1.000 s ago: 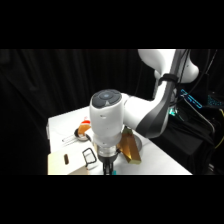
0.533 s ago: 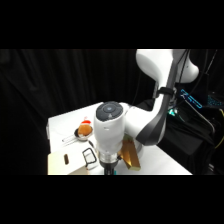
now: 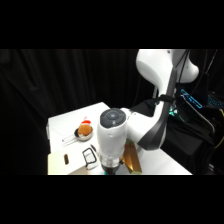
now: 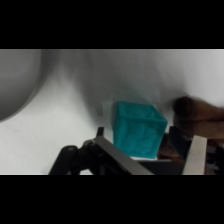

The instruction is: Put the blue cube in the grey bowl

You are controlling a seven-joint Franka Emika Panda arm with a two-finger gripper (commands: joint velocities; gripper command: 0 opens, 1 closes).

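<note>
In the wrist view, nearest the camera, the black linkage of the pincer [image 4: 135,150] rises from the bottom edge, and the small turquoise-blue cube [image 4: 138,129] sits right between its two dark fingers [image 4: 176,142]. The fingers stand wide open, so the pincer is not yet pinching the cube, which rests on the white desk [image 4: 75,120]. Beside the cube, to the picture's right, lies a dark brown object [image 4: 197,111]. Farther off, at the upper left, a broad round grey blurred rim [image 4: 20,82] shows, probably the grey metallic bowl.

From the side, the white arm [image 3: 114,135] stands low over the desk's near edge, hiding the cube; beyond it sits a small pan with an orange thing [image 3: 84,131].

By my judgement the grasp is not yet made; gripping the cube, carrying it to the bowl and releasing it remain.
</note>
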